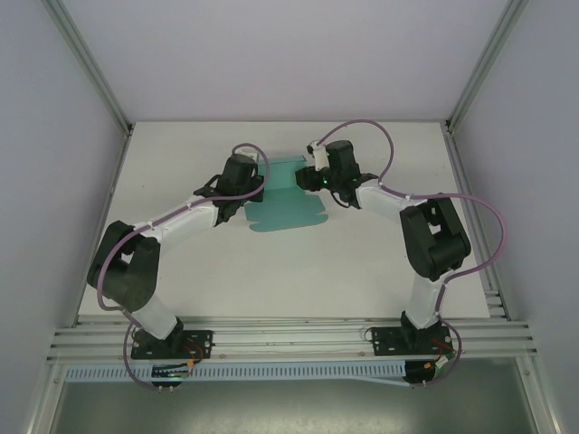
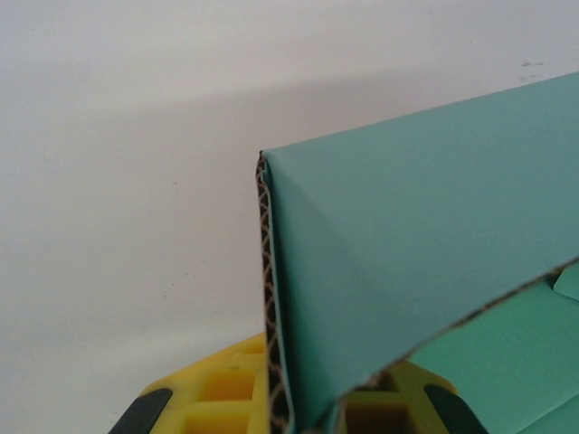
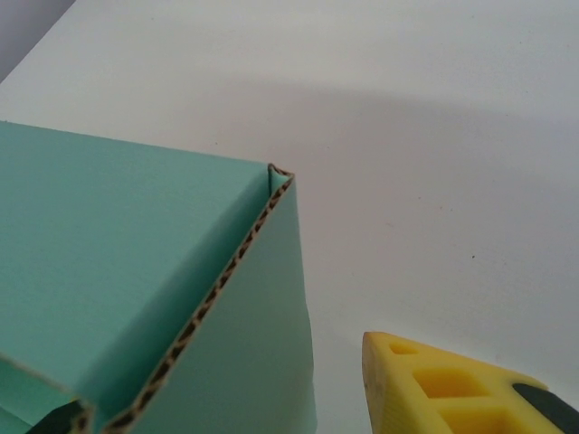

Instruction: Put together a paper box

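One paper box [image 1: 288, 206] lies half folded on the white surface [image 1: 271, 280] between two hands, its walls raised at the far end. The left hand [image 1: 259, 177] pinches one upright wall; the right hand [image 1: 313, 177] is spread around a corner.

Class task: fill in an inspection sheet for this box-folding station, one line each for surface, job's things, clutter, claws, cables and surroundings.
surface: white table, flat.
job's things: teal paper box, partly folded, walls raised at the far side, front flap flat on the table.
clutter: nothing seen.
claws: left claw shut on a raised wall of the card; right claw open, straddling a raised corner, its yellow finger apart from the card.
cables: purple cables looped along both arms.
surroundings: white walls; aluminium rail at the near edge.
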Action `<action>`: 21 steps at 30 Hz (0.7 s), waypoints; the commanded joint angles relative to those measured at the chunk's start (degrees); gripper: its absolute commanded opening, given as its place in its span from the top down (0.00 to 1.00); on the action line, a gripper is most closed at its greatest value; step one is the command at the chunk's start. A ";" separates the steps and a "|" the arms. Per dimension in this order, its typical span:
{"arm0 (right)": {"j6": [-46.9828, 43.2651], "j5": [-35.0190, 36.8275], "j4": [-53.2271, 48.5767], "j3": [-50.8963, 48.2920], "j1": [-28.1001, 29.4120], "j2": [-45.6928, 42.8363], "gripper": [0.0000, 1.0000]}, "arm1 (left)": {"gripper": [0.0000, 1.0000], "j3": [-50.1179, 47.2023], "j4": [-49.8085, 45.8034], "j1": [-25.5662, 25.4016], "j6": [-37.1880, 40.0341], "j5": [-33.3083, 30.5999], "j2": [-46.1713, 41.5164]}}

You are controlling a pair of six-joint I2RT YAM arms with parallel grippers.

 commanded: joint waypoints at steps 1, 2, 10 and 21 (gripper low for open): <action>3.27 2.55 2.76 1.33 -1.16 1.70 0.60 | 1.00 1.58 -1.06 -0.98 0.95 2.47 -1.42; 4.03 2.78 3.36 1.36 -1.16 1.89 0.61 | 1.00 1.67 -1.14 -1.03 0.94 2.44 -1.50; 4.23 6.12 0.95 1.49 -1.03 2.40 0.74 | 1.00 1.93 -2.41 -1.29 0.71 1.29 -2.30; 4.97 21.13 -2.69 1.38 1.57 2.77 0.97 | 1.00 2.77 -3.49 -2.32 0.68 0.10 -2.98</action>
